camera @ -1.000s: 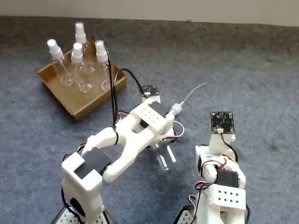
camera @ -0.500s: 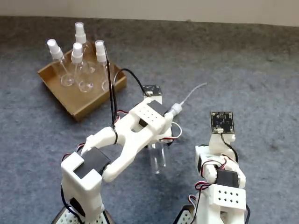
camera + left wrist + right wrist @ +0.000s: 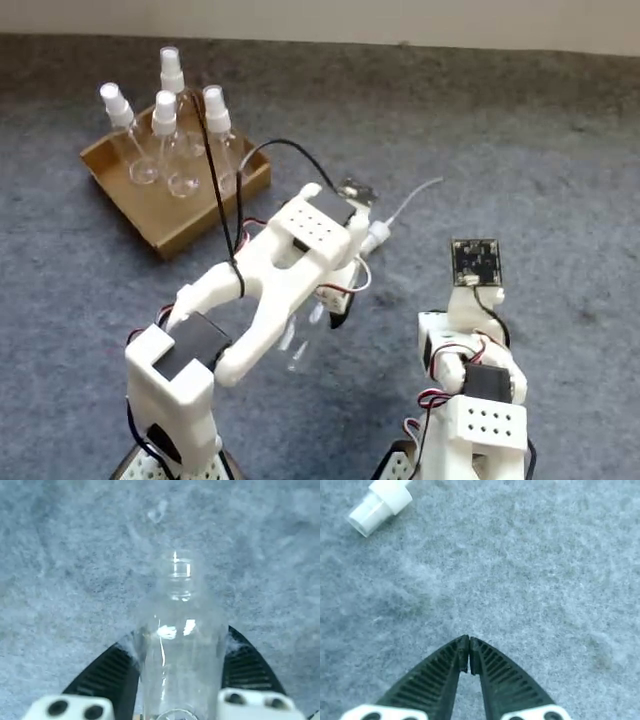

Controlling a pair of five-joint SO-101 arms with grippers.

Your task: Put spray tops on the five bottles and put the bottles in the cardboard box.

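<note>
Left gripper point(image 3: 179, 641) pinches the last uncapped bottle point(image 3: 177, 605), now swung tilted toward seven o'clock. Its spray top point(image 3: 376, 236) lies at one o'clock, unfitted. Right gripper point(image 3: 469, 654) rests pressed together.

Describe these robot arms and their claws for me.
The left arm and right arm are chunky white plastic with black motor blocks and rows of small holes. Red, white and black wires cross the joints; a long black cable loops off the left arm. The left claw and right claw have black ribbed fingers.
</note>
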